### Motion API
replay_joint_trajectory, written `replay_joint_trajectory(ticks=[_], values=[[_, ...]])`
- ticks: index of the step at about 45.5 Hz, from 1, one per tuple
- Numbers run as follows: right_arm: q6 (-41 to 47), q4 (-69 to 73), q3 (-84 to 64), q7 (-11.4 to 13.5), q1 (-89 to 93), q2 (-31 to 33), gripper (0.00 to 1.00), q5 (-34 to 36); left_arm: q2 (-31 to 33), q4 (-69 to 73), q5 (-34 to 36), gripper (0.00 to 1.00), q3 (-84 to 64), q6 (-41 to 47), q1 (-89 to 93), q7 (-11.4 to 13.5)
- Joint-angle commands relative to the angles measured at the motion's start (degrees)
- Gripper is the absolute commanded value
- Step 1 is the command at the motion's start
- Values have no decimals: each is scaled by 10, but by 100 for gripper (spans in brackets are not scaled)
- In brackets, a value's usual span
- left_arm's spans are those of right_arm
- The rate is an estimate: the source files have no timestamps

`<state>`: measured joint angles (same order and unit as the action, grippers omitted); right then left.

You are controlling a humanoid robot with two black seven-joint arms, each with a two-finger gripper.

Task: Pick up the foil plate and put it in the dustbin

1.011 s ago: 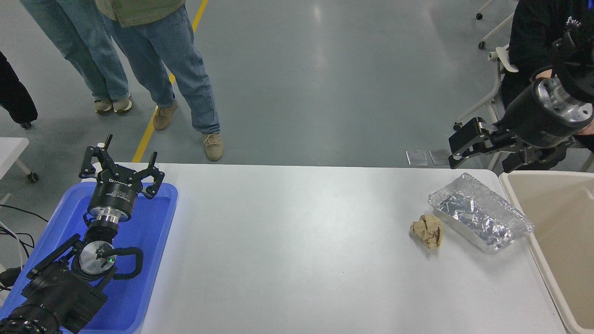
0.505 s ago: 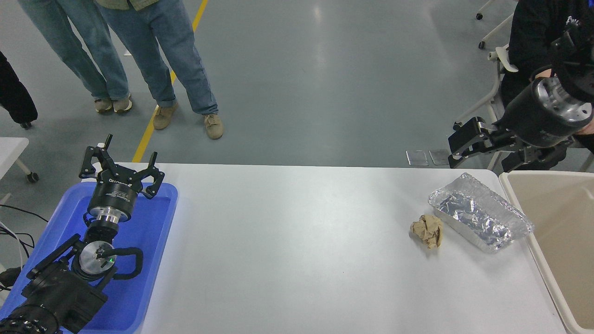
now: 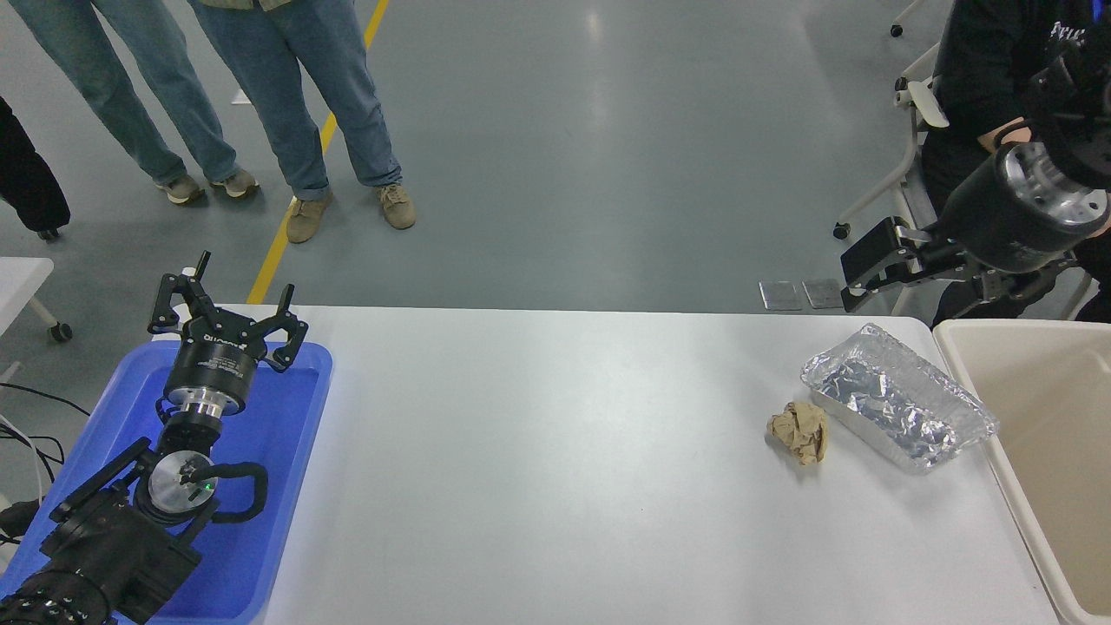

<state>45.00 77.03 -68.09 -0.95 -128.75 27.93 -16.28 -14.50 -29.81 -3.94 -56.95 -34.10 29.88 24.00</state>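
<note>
My right claw (image 3: 855, 276), fingers apart and empty, hovers above and beyond the foil plate (image 3: 898, 398), which lies on the tabletop (image 3: 555, 451) beside the dustbin (image 3: 1041, 417), positioned for descent.

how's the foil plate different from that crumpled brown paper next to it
The foil plate is shiny silver; the brown paper ball is dull tan. The foil plate is an open rectangular tray with raised sides, while the paper ball is a crumpled lump. The foil plate is clearly larger and lies nearer the dustbin. Both rest on the white table, untouched by either hand.
</note>
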Motion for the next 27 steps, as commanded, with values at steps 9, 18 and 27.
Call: replay_joint_trajectory(ticks=[9, 18, 27], values=[[0, -16, -28, -1, -3, 0, 100, 1, 0, 0, 0, 100, 0, 0, 0, 0], [0, -24, -38, -1, 5, 2, 100, -1, 0, 0, 0, 100, 0, 0, 0, 0], [0, -124, -49, 0, 82, 2, 100, 10, 0, 0, 1, 100, 0, 0, 0, 0]])
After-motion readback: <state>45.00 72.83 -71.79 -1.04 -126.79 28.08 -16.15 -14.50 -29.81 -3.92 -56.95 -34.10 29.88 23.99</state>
